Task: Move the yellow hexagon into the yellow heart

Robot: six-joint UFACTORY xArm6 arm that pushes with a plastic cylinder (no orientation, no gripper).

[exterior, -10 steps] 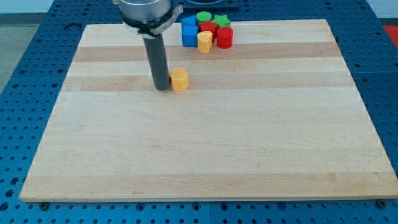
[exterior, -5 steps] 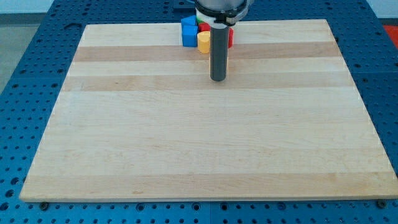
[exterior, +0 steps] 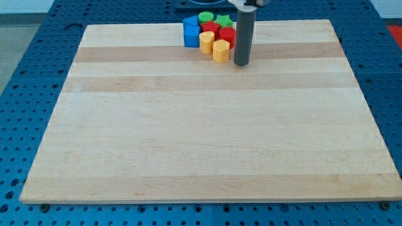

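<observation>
The yellow hexagon (exterior: pixel 220 50) stands near the view's top, touching the yellow heart (exterior: pixel 206 42) on the heart's lower right side. Both sit at the front of a tight cluster of blocks. My tip (exterior: pixel 242 64) rests on the board just to the right of the hexagon, close beside it. The dark rod rises from the tip and hides part of the red block behind it.
The cluster also holds two blue blocks (exterior: pixel 191 32), a green round block (exterior: pixel 205 17), a green star (exterior: pixel 224 22) and red blocks (exterior: pixel 227 35). The wooden board (exterior: pixel 201 138) ends just above the cluster, with blue pegboard around it.
The yellow hexagon has been pushed from the board's upper left-middle up and to the right, against the yellow heart. My tip moved right and up with it.
</observation>
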